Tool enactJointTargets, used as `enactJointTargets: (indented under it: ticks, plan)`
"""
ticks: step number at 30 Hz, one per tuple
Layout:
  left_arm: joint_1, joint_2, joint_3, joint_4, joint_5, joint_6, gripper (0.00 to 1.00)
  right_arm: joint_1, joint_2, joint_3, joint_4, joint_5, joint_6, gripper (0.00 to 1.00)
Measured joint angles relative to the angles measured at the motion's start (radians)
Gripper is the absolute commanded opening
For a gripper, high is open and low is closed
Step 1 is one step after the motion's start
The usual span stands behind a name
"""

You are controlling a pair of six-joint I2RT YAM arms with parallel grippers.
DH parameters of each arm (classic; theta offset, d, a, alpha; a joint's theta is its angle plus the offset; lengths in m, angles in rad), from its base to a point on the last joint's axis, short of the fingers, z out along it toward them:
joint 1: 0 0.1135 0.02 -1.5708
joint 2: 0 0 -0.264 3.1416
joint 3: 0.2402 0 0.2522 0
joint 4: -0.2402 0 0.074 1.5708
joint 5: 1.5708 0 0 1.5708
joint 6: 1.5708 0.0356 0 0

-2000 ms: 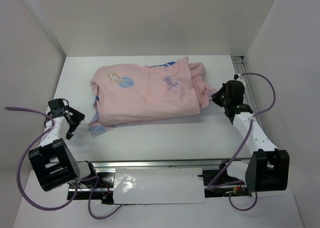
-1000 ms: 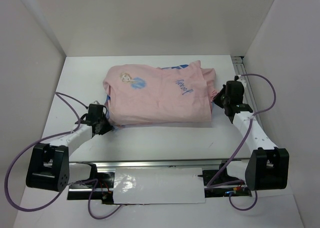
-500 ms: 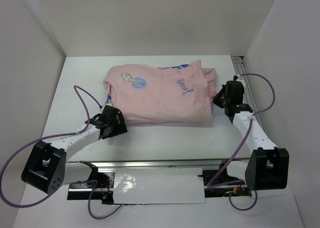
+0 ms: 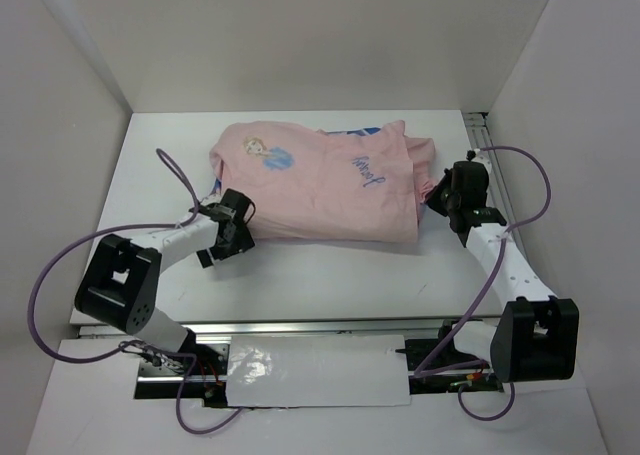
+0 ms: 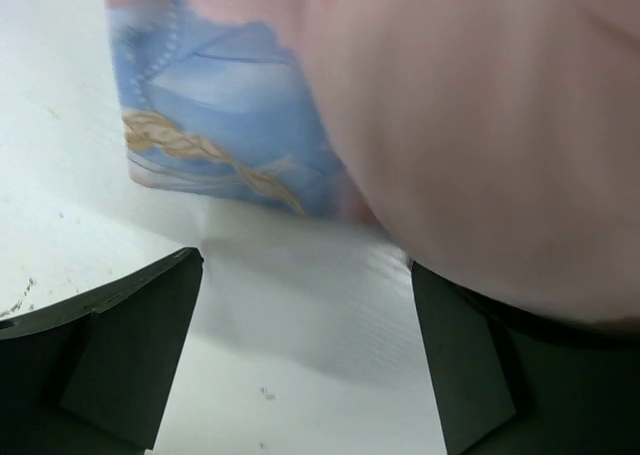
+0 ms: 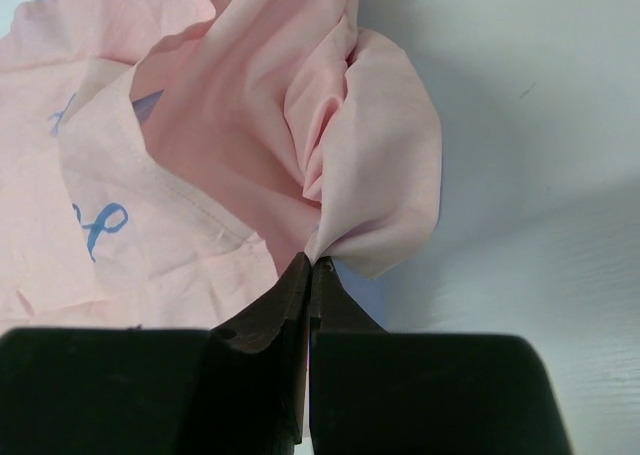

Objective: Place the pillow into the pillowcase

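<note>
At table (image 4: 300,270) right edge | right gripper (image 6: 312,261) clamped on pillowcase (image 4: 320,185) hem | left gripper (image 5: 300,275) fingers apart, empty | advise: tension hem, regrip near corner

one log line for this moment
left jaws: open, at pillowcase near-left corner | right jaws: shut on pillowcase right edge | pillowcase: bulging, on table

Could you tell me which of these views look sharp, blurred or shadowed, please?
Top external: evenly lit, sharp, faint shadows beside the pillowcase. Left wrist: fabric very close, soft and blurred, shadow on the table beneath. Right wrist: folds crisp, the right gripper dark.
</note>
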Motion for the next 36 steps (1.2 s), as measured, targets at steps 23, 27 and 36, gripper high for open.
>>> enactJointTargets:
  ticks: [23,27,36]
  plan:
    - [0.394,-0.321,-0.314,0.384,0.288,0.098,1.0,-0.005,-0.006,0.039,-0.063,0.086,0.008,0.0]
    - [0.406,-0.279,-0.317,0.494,0.338,0.121,0.95,-0.005,-0.012,0.039,-0.068,0.087,0.008,0.0]
    - [0.403,-0.169,-0.272,0.565,0.34,0.122,0.6,-0.005,-0.029,0.039,-0.079,0.085,0.008,0.0]
